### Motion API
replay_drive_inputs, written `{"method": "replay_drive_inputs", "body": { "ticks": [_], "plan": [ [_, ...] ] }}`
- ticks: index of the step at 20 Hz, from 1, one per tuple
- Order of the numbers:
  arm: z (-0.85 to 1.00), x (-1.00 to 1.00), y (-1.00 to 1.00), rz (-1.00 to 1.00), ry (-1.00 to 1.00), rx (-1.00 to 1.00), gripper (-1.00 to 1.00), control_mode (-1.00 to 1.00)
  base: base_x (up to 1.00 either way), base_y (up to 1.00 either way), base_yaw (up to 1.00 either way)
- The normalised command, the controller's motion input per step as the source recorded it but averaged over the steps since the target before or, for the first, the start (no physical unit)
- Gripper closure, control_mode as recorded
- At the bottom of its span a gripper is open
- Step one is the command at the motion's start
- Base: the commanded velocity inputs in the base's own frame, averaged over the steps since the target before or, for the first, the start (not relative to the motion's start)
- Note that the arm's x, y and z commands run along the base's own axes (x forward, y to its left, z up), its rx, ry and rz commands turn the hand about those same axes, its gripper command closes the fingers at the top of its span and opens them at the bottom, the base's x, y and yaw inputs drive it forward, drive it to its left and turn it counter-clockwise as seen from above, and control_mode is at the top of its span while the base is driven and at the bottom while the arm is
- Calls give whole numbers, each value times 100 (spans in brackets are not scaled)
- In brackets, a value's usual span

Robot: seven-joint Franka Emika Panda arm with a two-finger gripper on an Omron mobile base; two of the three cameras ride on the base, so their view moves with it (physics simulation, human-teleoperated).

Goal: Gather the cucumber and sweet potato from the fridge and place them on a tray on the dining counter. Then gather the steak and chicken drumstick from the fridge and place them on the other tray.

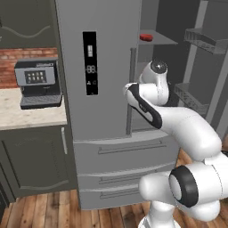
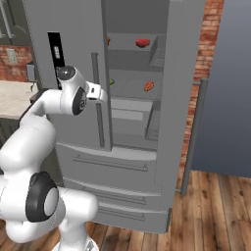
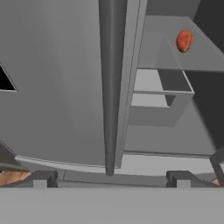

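Note:
The fridge (image 2: pixel 73 29) stands with its right door swung open and its left door closed. Inside, a red steak (image 2: pixel 142 43) (image 1: pixel 146 37) lies on the top shelf. One shelf lower sit a small green cucumber (image 2: pixel 112 82) and an orange-red sweet potato (image 2: pixel 149 87) (image 3: pixel 184 40). A small orange bit (image 2: pixel 108 41) peeks past the closed door's edge; I cannot tell what it is. My gripper (image 3: pixel 111 179) is open and holds nothing, close in front of the closed door's vertical handle (image 3: pixel 111 87). The trays and the dining counter are out of view.
A coffee machine (image 1: pixel 39 82) sits on the pale counter (image 1: pixel 26 116) left of the fridge. The open door (image 2: pixel 223 88) stands at the right, with wire bins (image 1: pixel 205 40) on its inner side. Freezer drawers (image 1: pixel 129 149) lie below, above a wooden floor (image 2: pixel 215 211).

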Motion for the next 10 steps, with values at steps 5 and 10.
{"method": "replay_drive_inputs", "body": {
  "ticks": [5,10],
  "plan": [
    [-16,36,0,-2,-1,0,-100,-100,0,0,0],
    [-15,39,0,0,-4,0,-100,-100,0,0,0]
  ]
}}
